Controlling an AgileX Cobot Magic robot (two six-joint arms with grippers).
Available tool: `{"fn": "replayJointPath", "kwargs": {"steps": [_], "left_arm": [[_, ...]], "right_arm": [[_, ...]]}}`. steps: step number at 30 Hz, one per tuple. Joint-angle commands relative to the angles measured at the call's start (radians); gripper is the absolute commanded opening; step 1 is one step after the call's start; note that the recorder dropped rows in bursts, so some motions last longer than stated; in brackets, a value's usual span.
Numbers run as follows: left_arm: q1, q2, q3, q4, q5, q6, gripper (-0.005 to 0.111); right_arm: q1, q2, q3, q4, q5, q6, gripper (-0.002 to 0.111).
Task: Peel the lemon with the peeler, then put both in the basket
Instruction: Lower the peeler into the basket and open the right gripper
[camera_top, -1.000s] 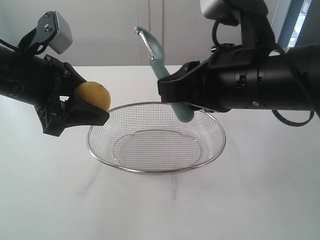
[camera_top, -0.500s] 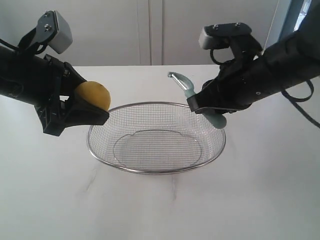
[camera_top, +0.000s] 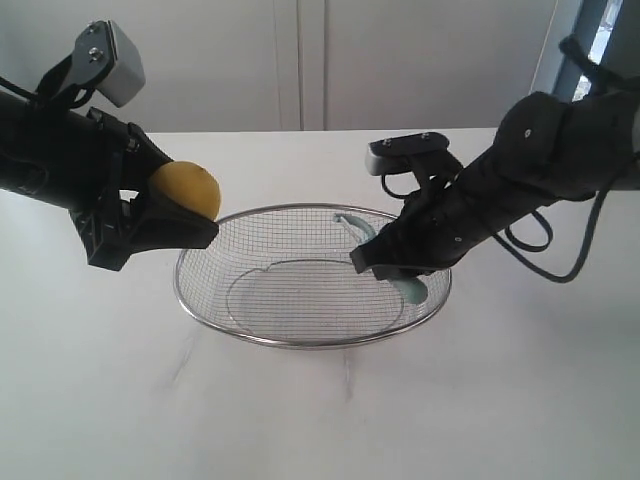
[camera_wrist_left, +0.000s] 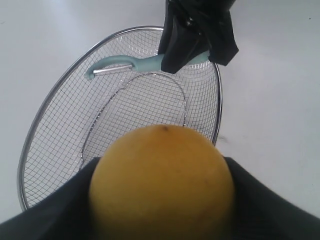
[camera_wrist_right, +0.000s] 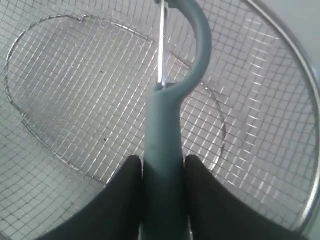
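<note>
While left tool (camera_top: 196, 208) grips lemon (camera_top: 184, 187), peeler (camera_wrist_right: 163, 145) (right tool (camera_top: 380, 262)) inside basket (camera_top: 300, 343).

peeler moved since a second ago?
Yes. The peeler dropped from high above the basket rim to down inside it, still held in the right gripper.

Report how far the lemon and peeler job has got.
Done: peeling cannot be confirmed; the lemon shows only yellow skin. In hand: the right gripper holds the peeler low inside the basket, unreleased. Left: let the peeler go, then bring the lemon, gripped by the left gripper outside the rim, into the basket.
</note>
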Motion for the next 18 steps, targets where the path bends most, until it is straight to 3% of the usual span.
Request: {"fn": "replayJointPath", "kwargs": {"steps": [1, 12, 18], "left_arm": [[-0.002, -0.006, 0.006, -0.03, 0.007, -0.006, 0.0], [-0.002, -0.006, 0.006, -0.033, 0.012, -0.006, 0.0], [-0.002, -0.006, 0.006, -0.036, 0.015, -0.006, 0.0]], "right_arm": [[0.053, 0.028, -0.008, 0.011, -0.074, -0.048, 0.0], [0.067, 0.077, -0.008, 0.011, -0.095, -0.048, 0.0], [0.067, 0.078, -0.008, 0.011, -0.086, -0.048, 0.017]]}}
